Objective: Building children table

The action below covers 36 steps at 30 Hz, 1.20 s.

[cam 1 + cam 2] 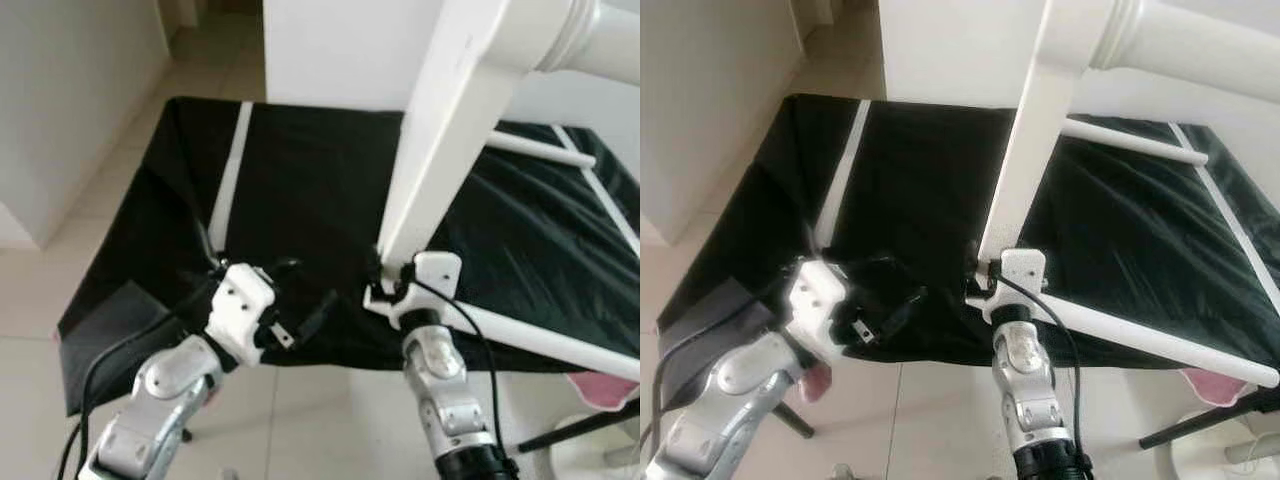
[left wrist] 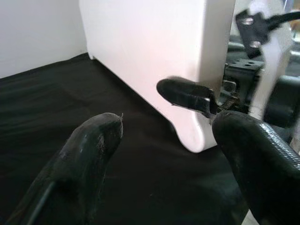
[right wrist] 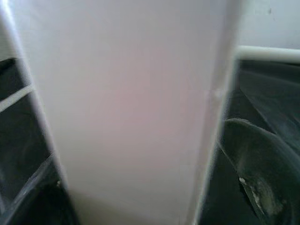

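Black-draped worktop (image 1: 300, 170) spread wide as the landmark, with white rods (image 1: 232, 165) lying along its left side, across its far right and along its front right edge. Rising tilted from the worktop's front edge, a flat white table panel (image 1: 440, 140), its lower end near the cloth, a round white leg (image 1: 600, 40) joined at its top. Right gripper (image 1: 392, 283) at the panel's lower end, jaws clenched on the table panel. Left gripper (image 1: 300, 318) just beside it over the cloth, jaws released, black fingers (image 2: 89, 154) spread apart, holding nothing.
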{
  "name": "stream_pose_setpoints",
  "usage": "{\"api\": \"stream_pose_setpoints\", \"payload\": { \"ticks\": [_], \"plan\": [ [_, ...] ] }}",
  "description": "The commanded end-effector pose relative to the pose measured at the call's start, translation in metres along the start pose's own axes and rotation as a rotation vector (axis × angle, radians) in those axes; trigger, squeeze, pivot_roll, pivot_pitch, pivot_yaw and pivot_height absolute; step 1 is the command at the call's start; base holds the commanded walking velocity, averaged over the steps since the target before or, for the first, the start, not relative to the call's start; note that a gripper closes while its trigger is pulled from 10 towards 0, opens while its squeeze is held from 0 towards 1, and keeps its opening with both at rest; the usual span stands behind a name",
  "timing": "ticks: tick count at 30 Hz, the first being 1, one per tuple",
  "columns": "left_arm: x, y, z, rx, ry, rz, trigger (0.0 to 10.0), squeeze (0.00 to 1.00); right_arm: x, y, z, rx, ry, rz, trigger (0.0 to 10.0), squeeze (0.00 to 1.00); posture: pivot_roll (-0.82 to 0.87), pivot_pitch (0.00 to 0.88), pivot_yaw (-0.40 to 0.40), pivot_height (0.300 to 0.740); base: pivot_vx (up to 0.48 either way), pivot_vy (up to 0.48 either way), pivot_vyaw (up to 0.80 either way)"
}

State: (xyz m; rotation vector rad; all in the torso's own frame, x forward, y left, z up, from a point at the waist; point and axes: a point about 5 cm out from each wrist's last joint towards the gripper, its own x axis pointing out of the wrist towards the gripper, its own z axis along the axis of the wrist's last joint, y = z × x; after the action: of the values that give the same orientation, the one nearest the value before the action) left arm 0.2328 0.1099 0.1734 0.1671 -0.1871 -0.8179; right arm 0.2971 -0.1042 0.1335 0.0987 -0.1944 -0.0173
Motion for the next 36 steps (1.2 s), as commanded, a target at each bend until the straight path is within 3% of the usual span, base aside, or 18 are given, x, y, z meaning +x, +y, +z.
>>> {"api": "stream_pose_setpoints", "payload": {
  "ticks": [1, 9, 13, 14, 15, 16, 17, 18, 24, 28, 32, 33, 36],
  "plan": [
    [0.002, -0.007, 0.003, 0.001, -0.007, -0.089, 10.0, 0.00, 0.006, 0.007, -0.002, 0.032, 0.004, -0.055, 10.0, 0.00, 0.11, 0.081, 0.003, 0.740, 0.000, 0.000, 0.00],
    [0.005, -0.009, 0.004, -0.009, -0.014, -0.110, 10.0, 0.00, 0.027, 0.018, 0.002, 0.008, -0.034, -0.075, 10.0, 0.00, 0.10, 0.087, 0.010, 0.740, 0.000, 0.000, 0.00],
    [0.005, -0.010, 0.004, -0.012, -0.014, -0.113, 10.0, 0.00, 0.030, 0.022, 0.001, 0.017, -0.033, -0.064, 10.0, 0.00, 0.10, 0.086, 0.004, 0.740, 0.000, 0.000, 0.00],
    [0.005, -0.011, 0.004, -0.012, -0.013, -0.114, 10.0, 0.00, 0.031, 0.025, 0.001, 0.022, -0.036, -0.046, 9.1, 0.00, 0.10, 0.087, 0.000, 0.740, 0.000, 0.000, 0.00],
    [0.005, -0.011, 0.004, -0.012, -0.012, -0.114, 10.0, 0.00, 0.031, 0.028, 0.000, 0.032, -0.031, -0.032, 4.4, 0.00, 0.10, 0.087, 0.000, 0.740, 0.000, 0.000, 0.00],
    [0.005, -0.012, 0.004, -0.012, -0.012, -0.111, 10.0, 0.00, 0.030, 0.032, -0.001, 0.036, -0.032, -0.002, 1.5, 0.00, 0.11, 0.089, -0.007, 0.740, 0.000, 0.000, 0.00],
    [0.005, -0.012, 0.004, -0.012, -0.012, -0.111, 10.0, 0.00, 0.030, 0.032, -0.001, 0.036, -0.032, -0.002, 1.5, 0.00, 0.11, 0.089, -0.007, 0.740, 0.000, 0.000, 0.00],
    [0.004, -0.012, 0.004, -0.012, -0.011, -0.108, 10.0, 0.00, 0.029, 0.034, -0.003, 0.044, -0.028, 0.020, 0.2, 0.00, 0.11, 0.090, -0.013, 0.740, 0.000, 0.000, 0.00],
    [0.001, -0.010, 0.003, -0.004, 0.000, -0.104, 10.0, 0.00, 0.023, 0.039, -0.009, 0.052, -0.015, 0.076, 0.0, 0.00, 0.12, 0.088, -0.027, 0.740, 0.000, 0.000, 0.00],
    [-0.013, -0.002, -0.003, 0.013, 0.055, -0.124, 10.0, 0.00, 0.013, 0.044, -0.014, 0.064, -0.024, 0.149, 0.0, 0.00, 0.13, 0.084, -0.038, 0.740, 0.000, 0.000, 0.00],
    [-0.015, 0.001, -0.004, 0.015, 0.067, -0.118, 10.0, 0.00, 0.011, 0.045, -0.014, 0.070, -0.029, 0.169, 0.0, 0.00, 0.13, 0.084, -0.038, 0.740, 0.000, 0.000, 0.00],
    [-0.026, 0.013, -0.010, 0.024, 0.113, -0.109, 10.0, 0.00, 0.006, 0.049, -0.013, 0.080, -0.036, 0.204, 0.0, 0.00, 0.14, 0.082, -0.042, 0.740, 0.000, 0.000, 0.00],
    [-0.035, 0.026, -0.015, 0.053, 0.153, -0.084, 10.0, 0.00, 0.002, 0.052, -0.012, 0.089, -0.048, 0.244, 0.0, 0.00, 0.14, 0.081, -0.044, 0.740, 0.000, 0.000, 0.00]
  ]
}}
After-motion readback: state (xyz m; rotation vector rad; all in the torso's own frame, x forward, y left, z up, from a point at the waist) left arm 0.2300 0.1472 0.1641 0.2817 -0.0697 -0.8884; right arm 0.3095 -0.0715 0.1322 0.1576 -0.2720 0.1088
